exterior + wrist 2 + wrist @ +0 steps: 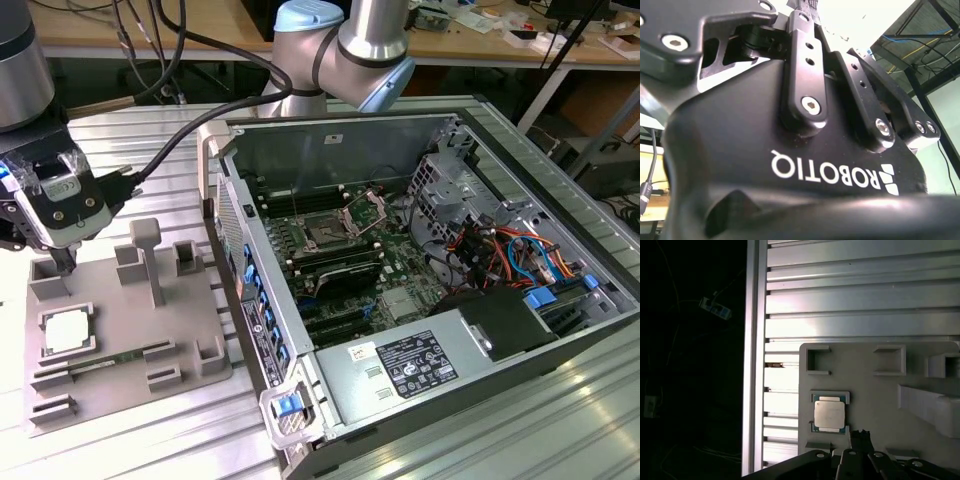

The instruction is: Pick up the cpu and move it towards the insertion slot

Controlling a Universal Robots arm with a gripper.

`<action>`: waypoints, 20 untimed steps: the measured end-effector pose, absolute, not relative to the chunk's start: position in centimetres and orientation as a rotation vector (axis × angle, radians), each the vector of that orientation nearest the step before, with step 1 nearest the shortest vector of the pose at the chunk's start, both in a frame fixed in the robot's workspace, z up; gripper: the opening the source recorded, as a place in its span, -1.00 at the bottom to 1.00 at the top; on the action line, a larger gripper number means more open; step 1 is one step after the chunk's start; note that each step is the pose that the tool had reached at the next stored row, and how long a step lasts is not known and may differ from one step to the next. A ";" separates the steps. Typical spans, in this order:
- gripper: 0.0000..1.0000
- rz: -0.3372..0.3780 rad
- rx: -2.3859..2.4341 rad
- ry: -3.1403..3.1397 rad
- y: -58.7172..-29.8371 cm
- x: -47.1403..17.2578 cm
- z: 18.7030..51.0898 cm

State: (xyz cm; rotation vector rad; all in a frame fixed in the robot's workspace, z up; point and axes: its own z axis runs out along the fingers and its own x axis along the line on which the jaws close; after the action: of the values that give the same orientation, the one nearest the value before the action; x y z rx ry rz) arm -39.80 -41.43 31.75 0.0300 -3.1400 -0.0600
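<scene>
My gripper (63, 263) hangs at the upper left of the exterior view, pointing down over the grey plate (130, 320) that lies on the ribbed metal table (150, 445). My jaws are drawn in narrow, tips together, with nothing between them. The cpu (68, 331) sits flat, pale top up, in its square nest near the plate's left edge, in the lower left of the exterior view. My tips are above it in that frame, over a raised block (48, 282) at the plate's back corner, and clear of the chip. In the first wrist view the gripper (860, 433) pokes in just beside one corner of the nest. It is near the cpu (829, 415) yet apart from it, with the plate (875, 400) around both and the table (850, 295) slats beyond.

The slot (325, 233) is at the middle of the exterior view, on the green board (395, 262) inside the open case (330, 150). Its shiny frame (365, 210) stands swung up just to the exterior view's right of the dark square socket. The slot is well apart from the cpu, with the case's near wall between them.

A black cable (160, 162) runs from my wrist toward the top of the exterior view, where another arm (350, 45) rises behind the case. In the second wrist view the gripper's black body and its link bars (805, 85) stand close to the lens.
</scene>
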 end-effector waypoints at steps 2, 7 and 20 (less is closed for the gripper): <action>-0.79 -0.060 0.030 -3.140 -41.4 -39.8 31.7; -0.79 -0.060 0.030 -3.140 -41.4 -39.8 31.6; -0.79 -0.060 0.030 -3.140 -41.4 -39.8 31.3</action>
State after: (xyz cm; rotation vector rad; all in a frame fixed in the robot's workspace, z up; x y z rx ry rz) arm -39.80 -41.43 31.30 0.0301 -3.1400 -0.0599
